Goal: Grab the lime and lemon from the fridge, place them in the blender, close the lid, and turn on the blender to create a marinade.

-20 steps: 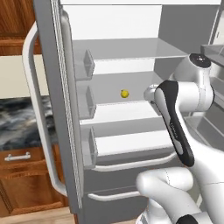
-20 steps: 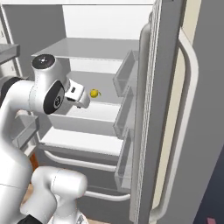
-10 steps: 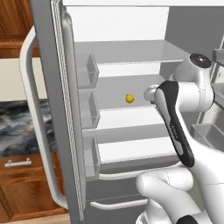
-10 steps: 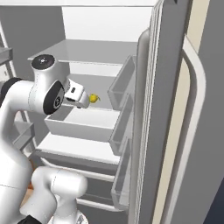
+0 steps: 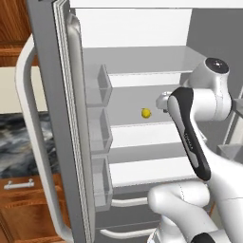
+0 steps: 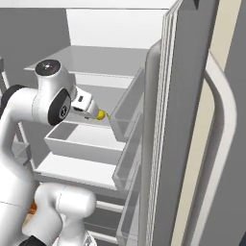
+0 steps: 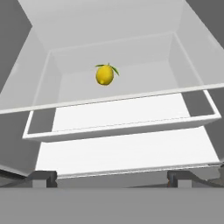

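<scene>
The fridge stands open, with white shelves inside. The small yellow lemon lies on a middle shelf toward the front, with a green leaf at its stem. My gripper is open and empty in front of that shelf and short of the lemon. In the right base view the gripper points at the fruit from the left. The lime, the blender and the lid are out of view.
Clear door bins line the left door, and more bins line the right door. A white drawer sticks out below the lemon's shelf. Wooden cabinets and a dark counter lie left of the fridge.
The whole picture has grown and shifted, so the base has driven closer to the fridge. The hand has come nearer the lemon's shelf. The jaws stay open and the lemon has not moved.
</scene>
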Robot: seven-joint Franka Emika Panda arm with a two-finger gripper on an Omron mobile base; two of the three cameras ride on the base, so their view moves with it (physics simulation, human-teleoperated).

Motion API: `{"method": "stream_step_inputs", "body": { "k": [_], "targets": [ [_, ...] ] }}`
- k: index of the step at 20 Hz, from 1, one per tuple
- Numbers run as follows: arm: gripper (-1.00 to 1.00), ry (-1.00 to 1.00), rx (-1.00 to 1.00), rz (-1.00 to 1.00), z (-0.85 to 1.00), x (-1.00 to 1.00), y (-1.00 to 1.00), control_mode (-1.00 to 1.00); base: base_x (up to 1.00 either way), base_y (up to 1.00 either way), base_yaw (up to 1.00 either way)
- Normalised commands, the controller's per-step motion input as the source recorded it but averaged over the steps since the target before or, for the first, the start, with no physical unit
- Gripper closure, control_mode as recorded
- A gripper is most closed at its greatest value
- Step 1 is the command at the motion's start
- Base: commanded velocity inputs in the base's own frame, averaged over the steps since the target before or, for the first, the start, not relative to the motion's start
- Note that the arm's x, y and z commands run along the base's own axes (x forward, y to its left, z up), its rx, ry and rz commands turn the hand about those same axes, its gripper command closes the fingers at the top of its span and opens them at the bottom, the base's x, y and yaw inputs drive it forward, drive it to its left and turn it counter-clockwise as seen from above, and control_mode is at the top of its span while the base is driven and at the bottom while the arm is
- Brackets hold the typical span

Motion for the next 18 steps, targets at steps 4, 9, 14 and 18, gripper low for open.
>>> {"method": "stream_step_inputs", "body": {
  "k": [4, 9, 14, 18],
  "targets": [
    [-1.00, -0.03, 0.00, 0.00, -0.11, 0.06, 0.00, -1.00, 0.10, 0.07, 0.03],
    [-1.00, -0.15, 0.00, 0.00, -0.32, 0.24, 0.00, -1.00, 0.00, 0.00, 0.00],
    [-1.00, -0.13, 0.00, 0.00, -0.57, 0.26, 0.00, -1.00, 0.00, 0.00, 0.00],
    [-1.00, -0.02, 0.00, 0.00, -0.21, 0.38, 0.08, -1.00, 0.00, 0.00, 0.00]
  ]
}}
